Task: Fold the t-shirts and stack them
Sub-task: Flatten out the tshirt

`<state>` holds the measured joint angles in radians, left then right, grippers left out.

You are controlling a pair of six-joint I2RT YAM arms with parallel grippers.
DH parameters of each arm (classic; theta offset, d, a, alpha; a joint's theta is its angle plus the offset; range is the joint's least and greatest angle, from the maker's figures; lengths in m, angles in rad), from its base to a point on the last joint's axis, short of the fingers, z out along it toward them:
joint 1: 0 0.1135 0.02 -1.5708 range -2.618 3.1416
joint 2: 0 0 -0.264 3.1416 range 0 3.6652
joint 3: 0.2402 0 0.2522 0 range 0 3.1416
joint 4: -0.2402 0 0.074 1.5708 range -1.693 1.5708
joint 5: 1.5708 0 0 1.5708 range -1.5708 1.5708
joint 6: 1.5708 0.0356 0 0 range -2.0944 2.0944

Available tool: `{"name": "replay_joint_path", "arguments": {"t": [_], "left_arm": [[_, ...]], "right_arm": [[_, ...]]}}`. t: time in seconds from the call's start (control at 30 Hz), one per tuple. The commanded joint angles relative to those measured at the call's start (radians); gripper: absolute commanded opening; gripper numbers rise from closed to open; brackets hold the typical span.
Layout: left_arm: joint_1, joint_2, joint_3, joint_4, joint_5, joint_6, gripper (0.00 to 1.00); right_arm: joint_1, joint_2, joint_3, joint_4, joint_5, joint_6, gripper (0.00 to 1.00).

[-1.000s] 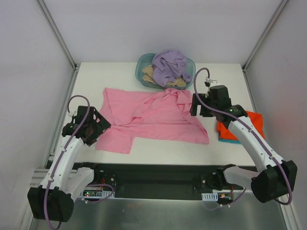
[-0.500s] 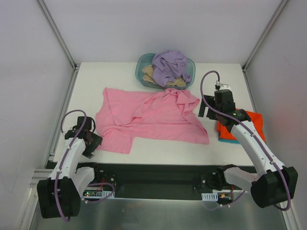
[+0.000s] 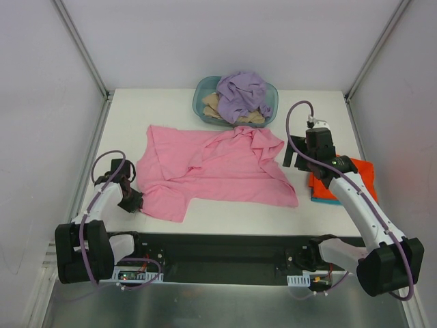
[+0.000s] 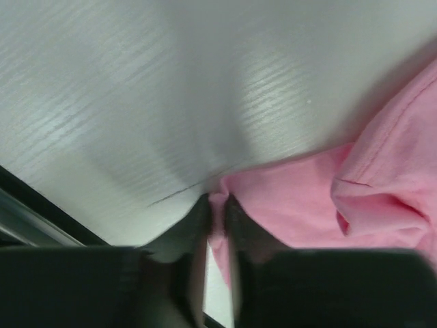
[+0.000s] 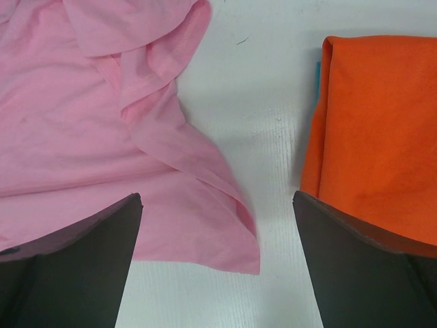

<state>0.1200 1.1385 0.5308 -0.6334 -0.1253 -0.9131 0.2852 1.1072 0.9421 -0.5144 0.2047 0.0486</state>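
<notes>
Pinching a corner of the pink t-shirt (image 4: 369, 205), the left gripper (image 4: 217, 203) is probably preparing to spread it flat; the right gripper (image 5: 215, 205) is hovering open over the bare table between the pink t-shirt and the orange-red t-shirt.

The pink t-shirt (image 3: 218, 167) is soft matt knit cloth with a stitched hem. The surface (image 4: 205, 82) beneath it is white and finely ribbed, with a faint sheen. Behind the pink t-shirt, the basket (image 3: 199, 102) is translucent teal plastic. To its right, the orange-red t-shirt (image 5: 382, 137) is matt cloth too. The left gripper (image 4: 217, 205) has matt black jaws.
</notes>
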Motion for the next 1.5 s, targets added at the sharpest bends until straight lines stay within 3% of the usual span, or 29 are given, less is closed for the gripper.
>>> {"name": "replay_joint_path", "arguments": {"t": [0.0, 0.23, 0.43, 0.77, 1.1, 1.47], "left_arm": [[0.006, 0.064, -0.034, 0.115, 0.061, 0.014, 0.00], [0.006, -0.034, -0.055, 0.123, 0.072, 0.051, 0.00], [0.006, -0.097, -0.068, 0.123, 0.092, 0.063, 0.00], [0.006, -0.137, -0.064, 0.132, 0.105, 0.088, 0.00], [0.006, -0.166, -0.075, 0.141, 0.110, 0.091, 0.00], [0.006, -0.172, -0.075, 0.141, 0.107, 0.091, 0.00]], "right_arm": [[-0.012, -0.017, 0.004, -0.053, 0.025, 0.039, 0.97], [-0.079, -0.061, -0.071, -0.303, -0.002, 0.224, 0.97], [-0.124, -0.095, -0.219, -0.375, -0.116, 0.365, 0.96], [-0.129, -0.103, -0.356, -0.121, -0.105, 0.524, 0.58], [-0.127, -0.006, -0.365, -0.029, -0.180, 0.537, 0.54], [-0.129, 0.043, -0.411, -0.013, -0.159, 0.565, 0.46]]}}
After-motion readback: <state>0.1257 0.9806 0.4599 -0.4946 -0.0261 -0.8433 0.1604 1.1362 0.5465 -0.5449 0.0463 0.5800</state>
